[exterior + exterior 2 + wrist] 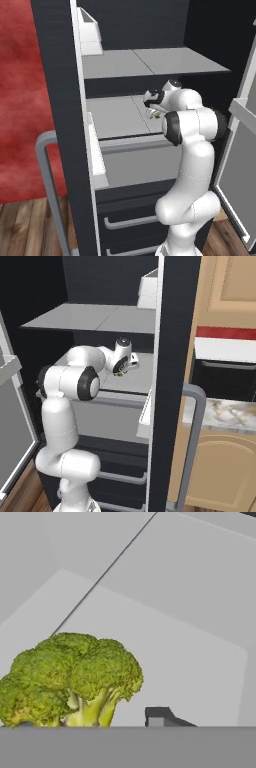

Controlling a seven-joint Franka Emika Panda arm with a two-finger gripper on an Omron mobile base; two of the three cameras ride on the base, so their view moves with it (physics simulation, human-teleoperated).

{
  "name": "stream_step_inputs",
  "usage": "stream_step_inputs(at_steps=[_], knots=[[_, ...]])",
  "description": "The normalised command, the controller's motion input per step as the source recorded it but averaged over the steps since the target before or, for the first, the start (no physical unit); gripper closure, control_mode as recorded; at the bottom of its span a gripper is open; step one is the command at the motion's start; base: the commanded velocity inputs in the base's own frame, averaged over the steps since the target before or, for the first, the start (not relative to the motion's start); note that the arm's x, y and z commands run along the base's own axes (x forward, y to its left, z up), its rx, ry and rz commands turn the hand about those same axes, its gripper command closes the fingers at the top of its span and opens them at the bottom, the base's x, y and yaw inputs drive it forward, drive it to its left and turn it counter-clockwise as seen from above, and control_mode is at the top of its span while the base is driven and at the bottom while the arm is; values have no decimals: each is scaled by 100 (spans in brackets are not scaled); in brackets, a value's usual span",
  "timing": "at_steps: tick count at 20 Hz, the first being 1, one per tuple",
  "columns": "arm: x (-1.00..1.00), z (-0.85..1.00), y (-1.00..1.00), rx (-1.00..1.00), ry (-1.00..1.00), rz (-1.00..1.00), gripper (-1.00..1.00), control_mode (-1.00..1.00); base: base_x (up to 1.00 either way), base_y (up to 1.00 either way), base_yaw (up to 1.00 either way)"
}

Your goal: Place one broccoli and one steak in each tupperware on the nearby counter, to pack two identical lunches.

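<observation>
Gripper (152, 111) is reached into the open fridge at the level of the middle grey shelf (117, 117), the arm's elbow bent out in front of the shelves. Jaws: a single dark finger tip (159, 716) shows in the hand view, so whether they are spread or pressing on anything cannot be told. Surroundings: the dark fridge door edge (60, 125) stands upright to the arm's left with a grey handle (47, 185) on it; a white bin is fixed to the inside of that door at about the top shelf's height; dark drawers (130, 220) lie below the shelves. In the right base view a strip of marble counter (225, 412) shows beyond the door, over light wooden cabinets (220, 471). Broccoli (70, 679): lies on the pale shelf floor right at the gripper, florets up and stalk pointing toward the camera, to the left of the visible finger tip; contact cannot be told. A speck of green shows at the gripper in both base views.
</observation>
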Motion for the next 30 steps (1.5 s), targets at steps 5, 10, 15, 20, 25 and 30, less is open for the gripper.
stream_step_inputs(at_steps=[5,10,15,20,25,30], knots=[[-26,-84,44,-8,-6,0,100,-100,0,0,0],[-90,-65,27,-5,-36,0,100,-100,0,0,0],[-100,14,4,0,-4,0,100,-100,0,0,0],[-100,83,0,-4,15,4,100,-100,0,0,0],[-100,100,2,-9,27,5,100,-100,0,0,0],[-100,82,29,-10,19,8,100,-100,0,0,0]])
